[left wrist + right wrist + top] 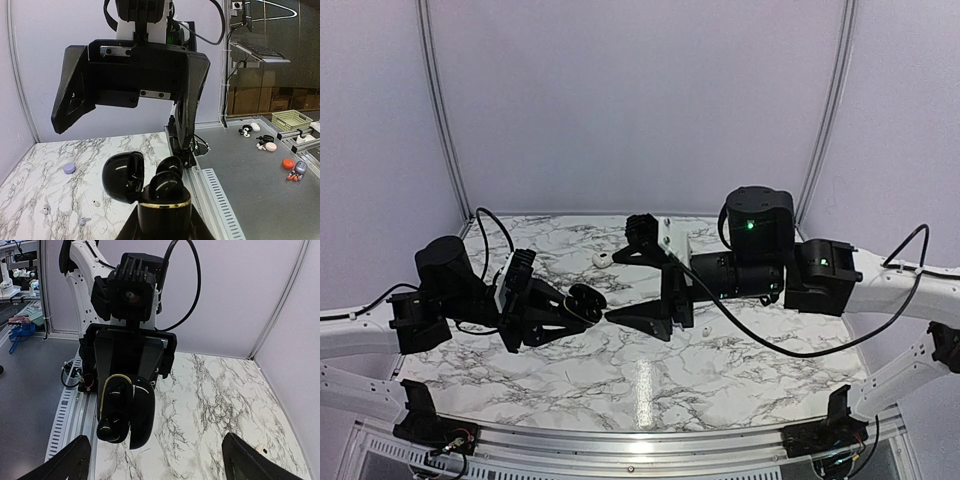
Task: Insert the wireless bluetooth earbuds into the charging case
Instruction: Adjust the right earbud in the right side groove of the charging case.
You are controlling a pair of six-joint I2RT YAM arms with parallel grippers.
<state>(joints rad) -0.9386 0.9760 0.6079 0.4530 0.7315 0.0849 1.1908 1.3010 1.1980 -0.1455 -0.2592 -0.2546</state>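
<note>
The left gripper [578,308] is pressed together on the black charging case [585,297], which is held up off the marble table [620,380]. In the left wrist view the case is pinched at its bottom end, and a gold band [165,204] is seen round it just above the fingers. The right gripper [613,287] is spread wide and nothing is held in it. Its two fingertips are placed on either side of the case's open end. They do not touch the case.

The long line of the case is laid along the left fingers, across the table from left to right. Its open mouth is pointed at the right gripper. The lid [122,175] is swung open and tipped off to one side. Shiny black round shapes are seen inside the mouth, but whether a bud sits in there cannot be told.

The earbuds [96,203] are seen loose on the table. One white earbud [603,258] is seen just beside the far fingertip of the right gripper. A tiny white bit [705,330] is seen below the right arm. In the left wrist view a few small pale buds are seen near the bottom left, and a pale lilac round piece [69,168] is seen farther back.
</note>
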